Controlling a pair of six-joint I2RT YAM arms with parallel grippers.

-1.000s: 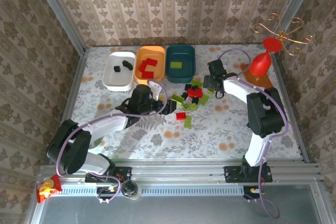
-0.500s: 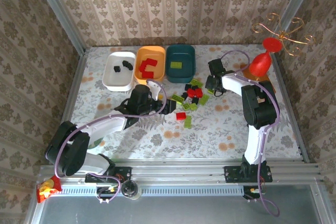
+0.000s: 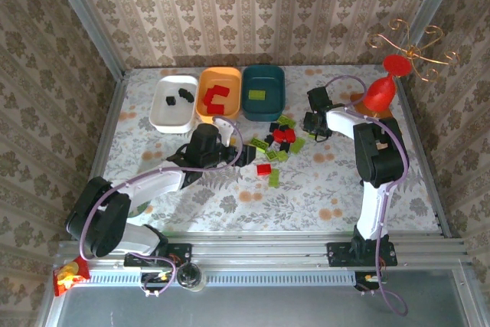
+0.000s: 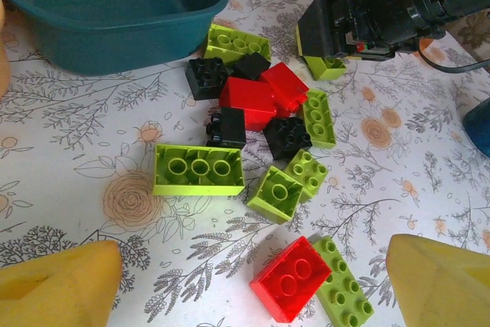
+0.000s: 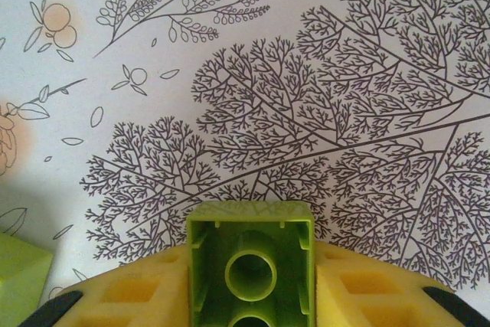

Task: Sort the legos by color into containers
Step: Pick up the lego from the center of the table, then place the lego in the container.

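Right wrist view: the right jaws are squeezed tight on a lime green lego. That arm has just come down to it a little away from the pile, toward three o'clock. So one green brick is gripped and can go to the teal tray, at ten o'clock. By the pile, the left jaws wait apart.

Lime green, red and black plastic bricks lie mid-frame on a white table cover printed with grey ferns and orange blossoms. Upper left, a dark teal plastic tray; overhead, a white plastic tray's pieces look black.
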